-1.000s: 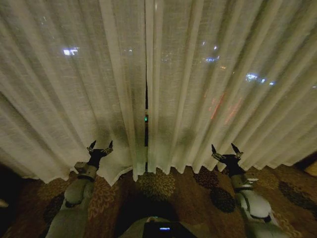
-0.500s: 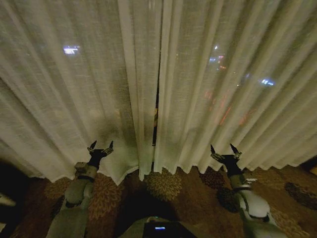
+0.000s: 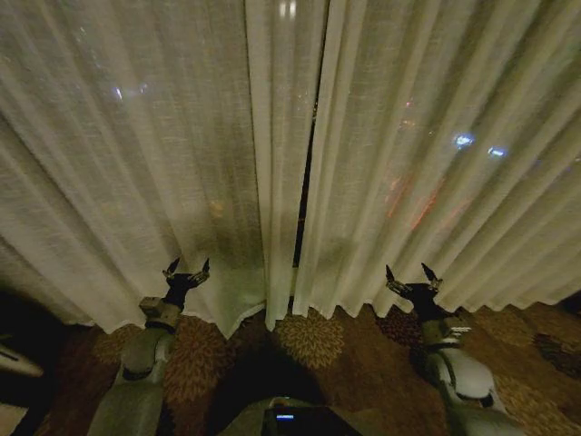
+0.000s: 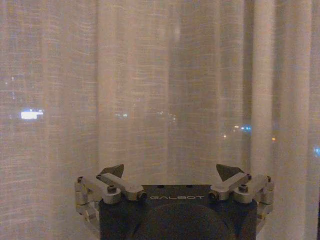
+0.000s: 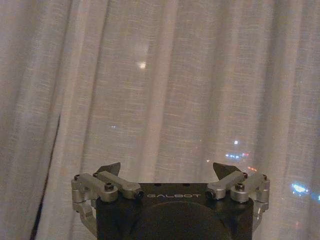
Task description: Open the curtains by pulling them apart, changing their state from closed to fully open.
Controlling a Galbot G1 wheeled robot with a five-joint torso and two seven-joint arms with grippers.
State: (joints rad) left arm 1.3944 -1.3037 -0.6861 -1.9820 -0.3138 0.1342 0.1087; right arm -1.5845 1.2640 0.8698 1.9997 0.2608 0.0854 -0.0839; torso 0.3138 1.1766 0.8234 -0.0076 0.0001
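Two sheer cream-white curtains hang closed before me, city lights glowing through them. The left panel (image 3: 136,163) and the right panel (image 3: 445,154) meet at a thin dark slit a little right of centre. My left gripper (image 3: 185,270) is held low in front of the left panel's hem, open and holding nothing. My right gripper (image 3: 410,276) is likewise open in front of the right panel's hem. In the left wrist view the open gripper (image 4: 169,172) faces pleated cloth (image 4: 165,85) at short range. The right wrist view shows the open gripper (image 5: 167,169) before the right panel (image 5: 190,85), apart from it.
Brown patterned carpet (image 3: 313,341) lies below the curtain hems between my arms. A dark area sits at the far left floor edge. My base top with a small lit screen (image 3: 286,418) shows at the bottom centre.
The whole head view has shifted, so the slit between the panels now sits further right in the picture. Both grippers keep the same open pose in front of me.
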